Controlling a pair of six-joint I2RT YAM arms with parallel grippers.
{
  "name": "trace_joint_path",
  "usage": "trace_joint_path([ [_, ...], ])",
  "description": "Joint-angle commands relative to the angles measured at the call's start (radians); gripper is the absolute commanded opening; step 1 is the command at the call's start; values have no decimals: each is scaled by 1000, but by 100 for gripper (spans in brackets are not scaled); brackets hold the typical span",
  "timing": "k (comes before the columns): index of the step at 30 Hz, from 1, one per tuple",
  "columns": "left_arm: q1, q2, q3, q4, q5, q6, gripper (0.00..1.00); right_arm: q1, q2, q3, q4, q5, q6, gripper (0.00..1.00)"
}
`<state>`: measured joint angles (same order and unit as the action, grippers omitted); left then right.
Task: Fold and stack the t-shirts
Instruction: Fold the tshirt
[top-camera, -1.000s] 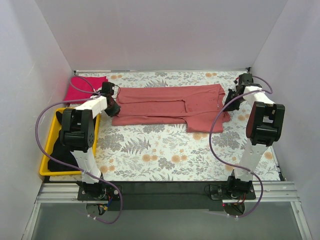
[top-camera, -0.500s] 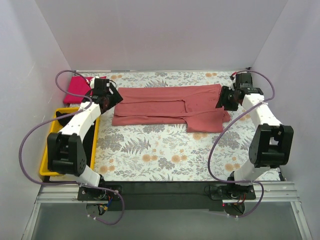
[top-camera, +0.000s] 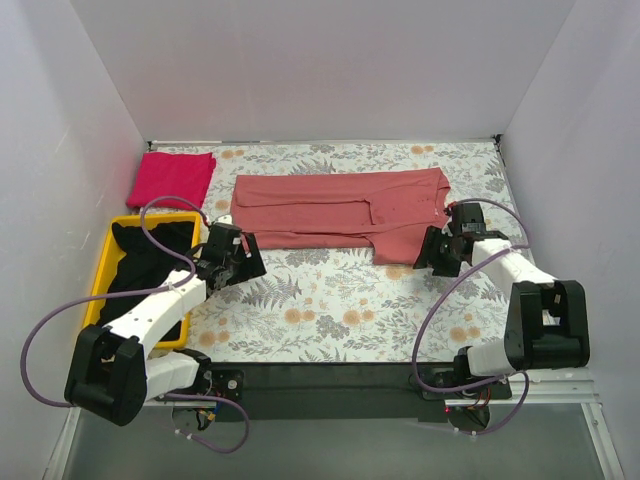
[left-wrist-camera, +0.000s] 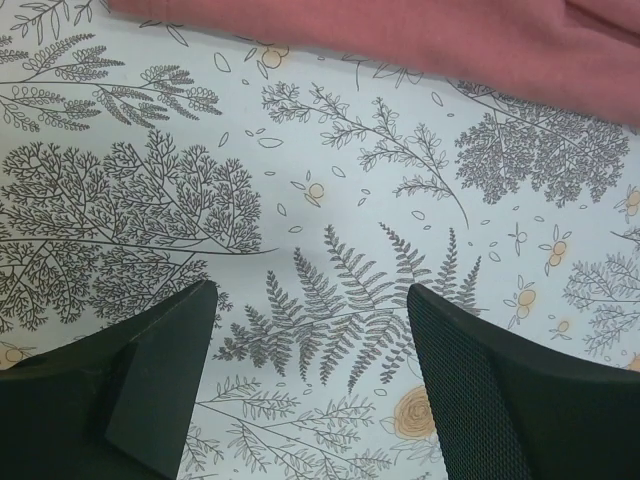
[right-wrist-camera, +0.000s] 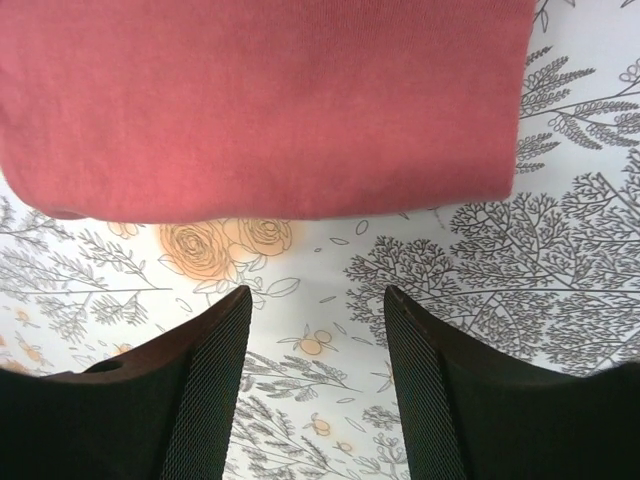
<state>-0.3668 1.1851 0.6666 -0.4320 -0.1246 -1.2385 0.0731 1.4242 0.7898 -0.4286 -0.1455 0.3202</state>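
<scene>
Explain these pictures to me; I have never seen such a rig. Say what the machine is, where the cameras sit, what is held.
Two small robot arms are bolted at the near edge of a floral-patterned table. The wide picture comes from a camera above and behind them. The other two come from a camera on each wrist, looking past its own fingers. A dusty salmon-red cotton t-shirt lies partly folded into a long strip. A bright magenta-pink t-shirt sits folded at the far left corner. Black clothing lies in a yellow plastic bin. The left end effector and the right end effector are open, just short of the red shirt's near edge, holding nothing.
</scene>
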Motion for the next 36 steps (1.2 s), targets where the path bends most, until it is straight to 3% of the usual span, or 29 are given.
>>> trace_joint_path([
  [1, -6, -61, -42, 90, 10, 45, 76, 11, -73, -44, 174, 6, 117, 64],
  [12, -6, -2, -27, 113, -59, 47, 73, 42, -119, -173, 320, 92, 445, 66],
  [27, -4, -19, -24, 102, -81, 42, 66, 53, 15, -189, 418, 86, 645, 66],
  [31, -6, -27, -25, 99, -89, 40, 64, 56, 25, -201, 456, 93, 691, 59],
  [36, -6, -30, -27, 99, -90, 40, 63, 56, 33, -186, 464, 103, 683, 28],
])
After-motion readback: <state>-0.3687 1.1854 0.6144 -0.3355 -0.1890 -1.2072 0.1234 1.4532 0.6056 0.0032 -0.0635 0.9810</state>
